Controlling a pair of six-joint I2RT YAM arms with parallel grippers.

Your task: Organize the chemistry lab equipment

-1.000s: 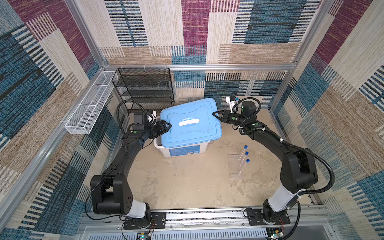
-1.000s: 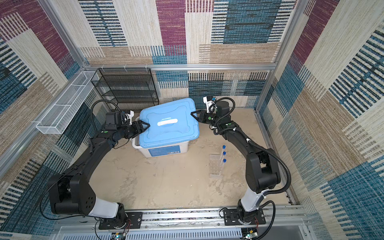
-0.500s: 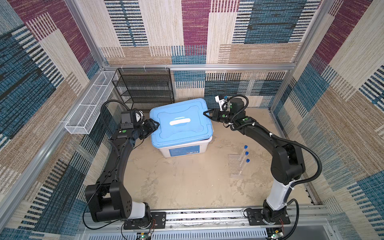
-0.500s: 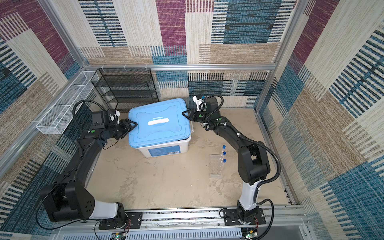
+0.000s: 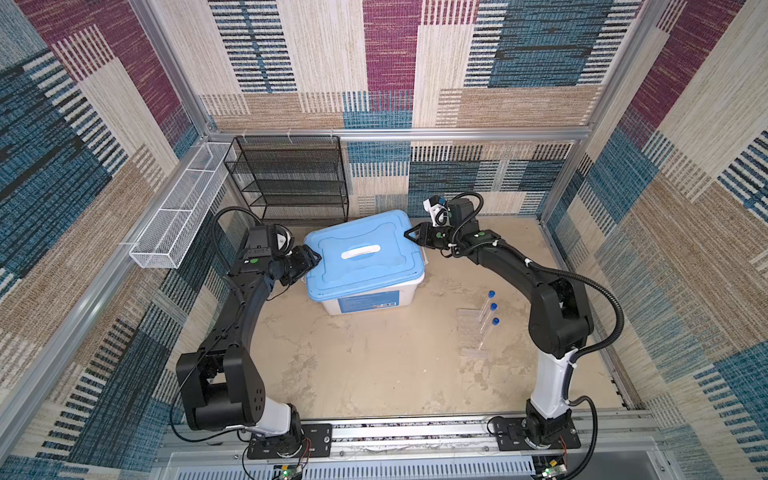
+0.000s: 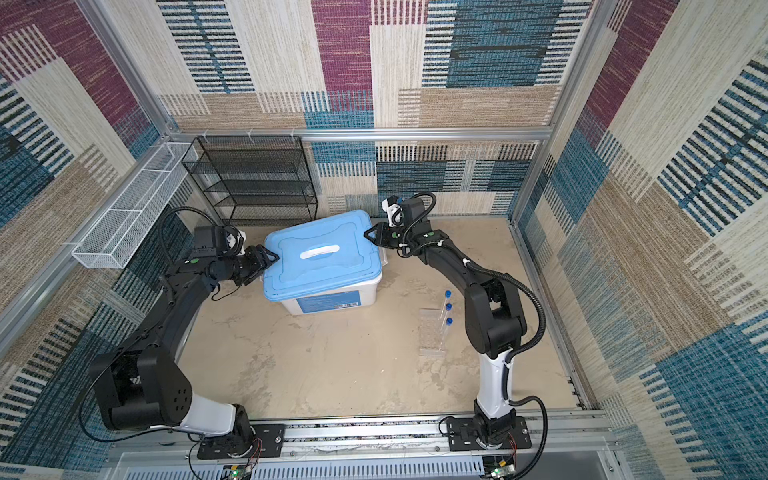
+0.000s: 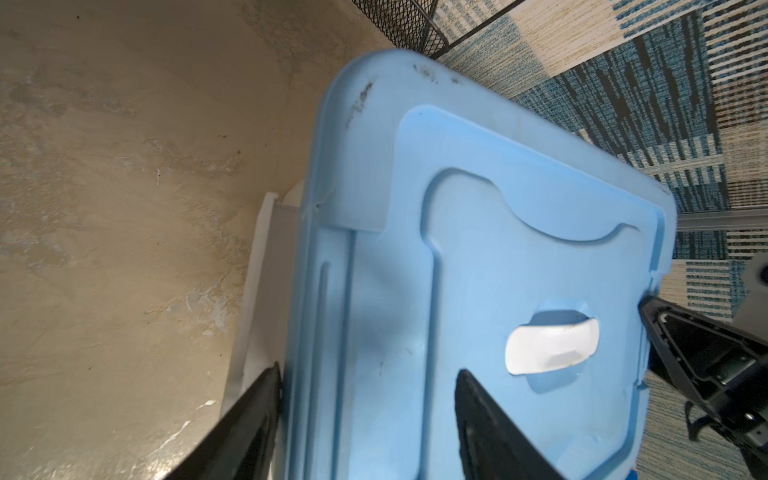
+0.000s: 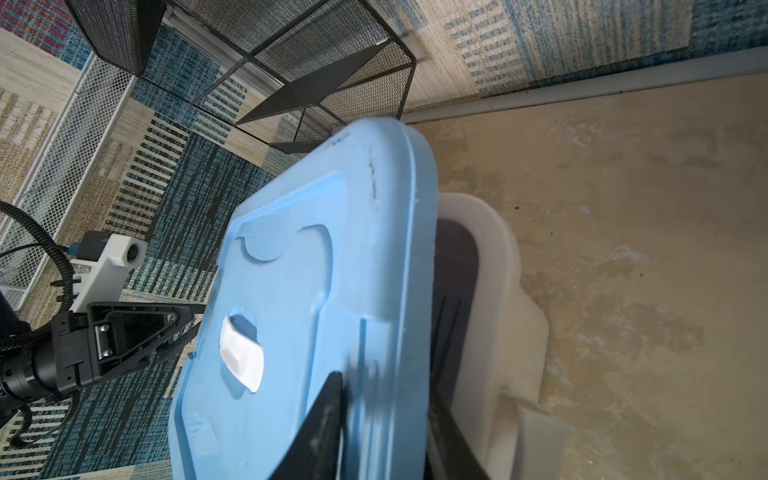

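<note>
Three clear blue-capped test tubes lie across a clear tube rack on the floor at the right, away from both grippers. My left gripper is open around the left rim of the blue lid, one finger under and one on top. At the opposite rim, my right gripper is shut on the same lid. The lid hangs shifted left over the white bin, baring the bin's right rim.
A black mesh shelf stands against the back wall behind the bin. A white wire basket hangs on the left wall. Bare sandy floor spreads in front of the bin.
Both arms have carried the blue lid to the left; it now overhangs the bin's left side. The tubes and rack have not moved.
</note>
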